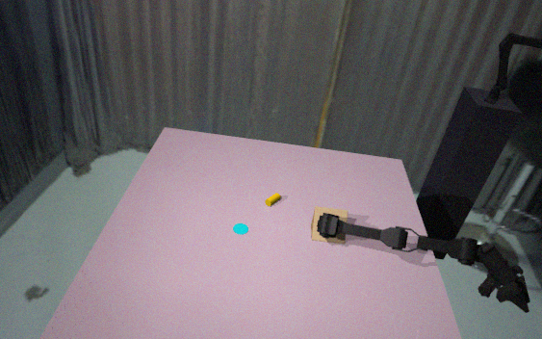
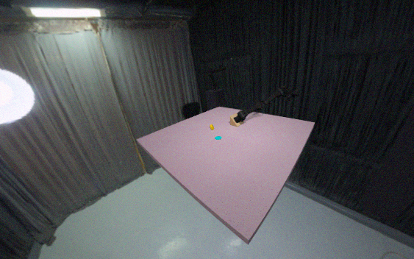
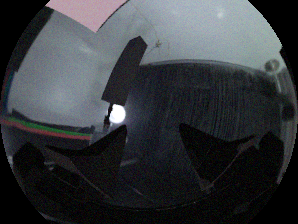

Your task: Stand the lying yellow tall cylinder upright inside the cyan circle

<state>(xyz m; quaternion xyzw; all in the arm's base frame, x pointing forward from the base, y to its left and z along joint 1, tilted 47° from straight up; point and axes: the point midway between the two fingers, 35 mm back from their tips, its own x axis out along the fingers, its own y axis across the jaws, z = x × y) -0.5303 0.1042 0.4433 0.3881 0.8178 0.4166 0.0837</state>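
The yellow cylinder (image 1: pixel 272 199) (image 2: pixel 212 127) lies on its side on the pink table. The cyan circle (image 1: pixel 241 229) (image 2: pixel 218 137) is a flat disc on the table, a short way from the cylinder, with nothing on it. My gripper (image 3: pixel 153 127) is open, with a wide gap and nothing between its two dark fingers in the wrist view. In the top view it hangs out past the table's right edge, far from the cylinder and the circle.
The arm's base stands on a light wooden block (image 1: pixel 328 242) (image 2: pixel 233 121) on the pink table (image 1: pixel 177 270) (image 2: pixel 234 184). The arm reaches from it across the table's right edge. A dark box-shaped pedestal (image 1: pixel 466 140) stands beyond that edge.
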